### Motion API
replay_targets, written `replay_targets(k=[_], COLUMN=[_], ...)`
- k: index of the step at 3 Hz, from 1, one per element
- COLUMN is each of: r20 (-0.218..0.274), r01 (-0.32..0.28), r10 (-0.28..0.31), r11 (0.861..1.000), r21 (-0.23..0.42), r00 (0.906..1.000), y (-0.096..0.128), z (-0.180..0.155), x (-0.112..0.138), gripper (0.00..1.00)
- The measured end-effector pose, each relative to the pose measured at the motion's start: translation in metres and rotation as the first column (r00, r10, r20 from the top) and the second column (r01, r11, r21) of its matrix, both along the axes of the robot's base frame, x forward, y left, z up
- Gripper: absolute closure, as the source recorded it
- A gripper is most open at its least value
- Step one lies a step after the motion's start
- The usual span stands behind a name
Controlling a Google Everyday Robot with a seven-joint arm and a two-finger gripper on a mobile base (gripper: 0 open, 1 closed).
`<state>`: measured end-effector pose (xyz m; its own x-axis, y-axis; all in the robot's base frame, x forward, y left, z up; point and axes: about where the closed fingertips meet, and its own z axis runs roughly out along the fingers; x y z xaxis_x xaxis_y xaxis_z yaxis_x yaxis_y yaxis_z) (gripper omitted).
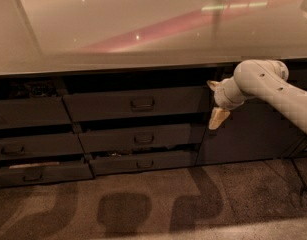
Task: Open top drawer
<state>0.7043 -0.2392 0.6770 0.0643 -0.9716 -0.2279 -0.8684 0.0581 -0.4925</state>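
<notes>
The top drawer (118,104) is a wide dark grey front under the counter, with a small loop handle (142,104) at its centre. A dark gap shows above it, and its inside is hidden. My gripper (214,103) hangs just off the drawer's right end, at the drawer's height and to the right of the handle. Its two pale fingers (217,118) are spread one above the other, open and empty. The white arm (273,86) comes in from the right.
A glossy beige countertop (143,29) overhangs the drawers. Two shallower drawers (138,138) sit below the top one, slightly ajar, and another drawer column (28,144) stands at left. A dark cabinet door (243,139) is behind the gripper. Thin black legs (300,174) stand at far right.
</notes>
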Motion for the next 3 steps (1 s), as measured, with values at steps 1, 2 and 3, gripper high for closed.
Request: replay_targets(k=[1, 2, 3], r20=[-0.031, -0.049, -0.072], r01=[-0.022, -0.085, -0.215], r10=[0.021, 0.081, 0.205], r11=[0.999, 0.991, 0.961], r21=[-0.028, -0.102, -0.177], r00=[0.9993, 0.9955, 0.9761], y=[0.004, 0.028, 0.085], z=[-0.007, -0.016, -0.028], x=[0.002, 0.006, -0.002], gripper=[0.00, 0.00, 0.00])
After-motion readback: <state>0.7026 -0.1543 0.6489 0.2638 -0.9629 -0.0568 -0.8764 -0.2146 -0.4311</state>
